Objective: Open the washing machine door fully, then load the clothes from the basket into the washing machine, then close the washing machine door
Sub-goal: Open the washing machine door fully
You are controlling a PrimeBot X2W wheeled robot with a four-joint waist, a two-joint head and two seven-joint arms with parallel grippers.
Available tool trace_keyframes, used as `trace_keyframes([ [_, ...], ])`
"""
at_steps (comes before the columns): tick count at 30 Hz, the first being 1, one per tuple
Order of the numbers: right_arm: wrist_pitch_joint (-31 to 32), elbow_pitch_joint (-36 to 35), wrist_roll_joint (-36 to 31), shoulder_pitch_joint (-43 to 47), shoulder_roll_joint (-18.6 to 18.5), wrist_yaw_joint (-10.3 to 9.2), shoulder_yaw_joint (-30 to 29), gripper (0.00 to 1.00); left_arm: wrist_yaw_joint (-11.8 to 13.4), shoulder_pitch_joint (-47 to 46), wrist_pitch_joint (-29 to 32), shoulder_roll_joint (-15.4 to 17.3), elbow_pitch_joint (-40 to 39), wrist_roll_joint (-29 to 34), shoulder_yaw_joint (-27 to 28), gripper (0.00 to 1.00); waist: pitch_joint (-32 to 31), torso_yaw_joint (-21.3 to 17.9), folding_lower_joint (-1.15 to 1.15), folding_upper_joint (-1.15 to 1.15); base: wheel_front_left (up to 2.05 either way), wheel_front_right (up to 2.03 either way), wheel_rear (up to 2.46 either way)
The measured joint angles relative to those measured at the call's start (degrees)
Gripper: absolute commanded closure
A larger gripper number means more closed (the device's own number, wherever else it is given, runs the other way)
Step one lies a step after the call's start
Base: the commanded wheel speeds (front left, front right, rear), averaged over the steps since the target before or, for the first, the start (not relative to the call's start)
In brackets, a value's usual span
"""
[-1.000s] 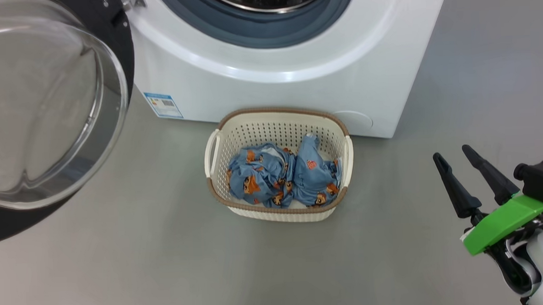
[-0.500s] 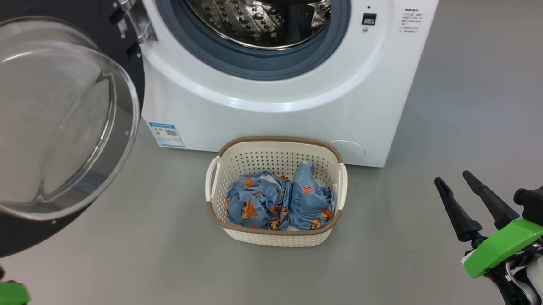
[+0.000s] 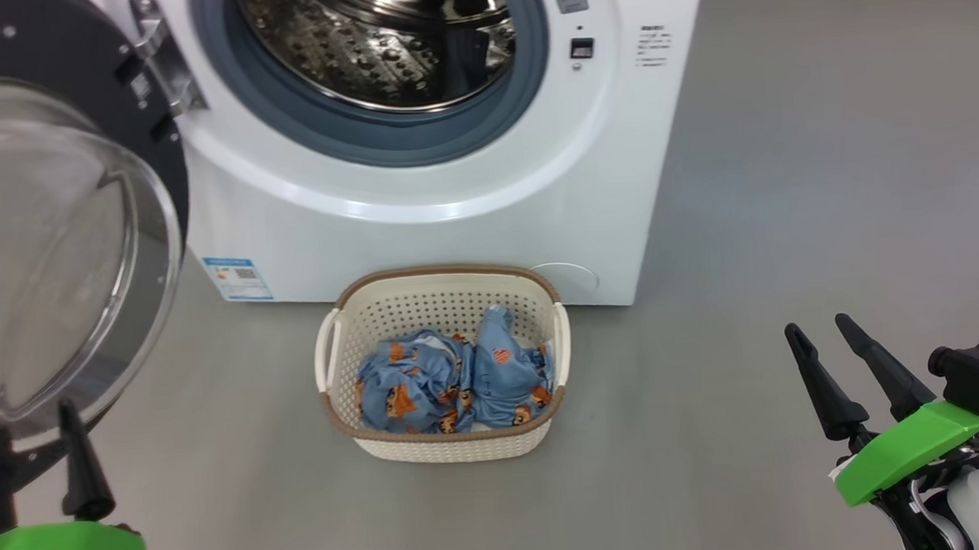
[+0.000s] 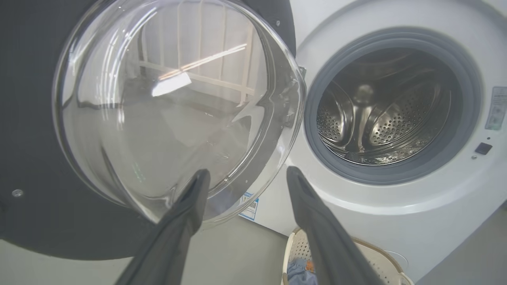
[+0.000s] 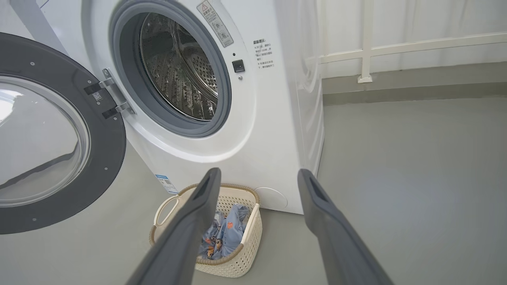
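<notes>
The white washing machine stands with its steel drum exposed. Its black-rimmed glass door is swung wide open to the left. On the floor against the machine's front sits the cream basket, holding the light-blue bear-print clothes. My left gripper is open at the lower left, just below the door glass, and my left gripper holds nothing. My right gripper hangs open and empty over the floor, well to the right of the basket. My right gripper points toward the basket and the clothes.
Grey floor stretches to the right of the machine and in front of the basket. A blue sticker sits low on the machine's front. A white railing and a pale curtain line the far wall.
The head camera has tilted up and turned, shifting the whole scene left. My left gripper has come up into the lower left with its fingers apart. The right gripper has shifted a little; the basket and clothes have not moved.
</notes>
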Motion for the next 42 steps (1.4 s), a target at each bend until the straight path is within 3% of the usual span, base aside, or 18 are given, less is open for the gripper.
trace_keyframes([
  [11, -0.01, -0.01, 0.00, 0.19, 0.16, 0.00, -1.49, 0.00, 0.00, 1.07, 0.00, 1.98, -0.38, -2.16, -8.36, 0.00, -0.02, -5.92, 0.00, 0.00, 0.00, 0.00, 0.00],
  [24, -0.01, -0.11, -0.08, 1.26, 0.19, 0.00, -2.16, 0.00, 0.00, 2.29, 0.00, 3.39, -0.45, -2.44, -11.73, 0.00, -0.74, -11.23, 0.00, 0.00, 0.00, 0.00, 0.00],
  [42, 0.00, -0.54, -0.15, 3.65, 0.44, 0.00, -3.30, 0.00, -0.01, 4.48, 0.04, 4.38, -0.87, -3.42, -13.99, 0.00, -2.34, -13.66, 0.00, 0.00, 0.00, 0.00, 0.00],
])
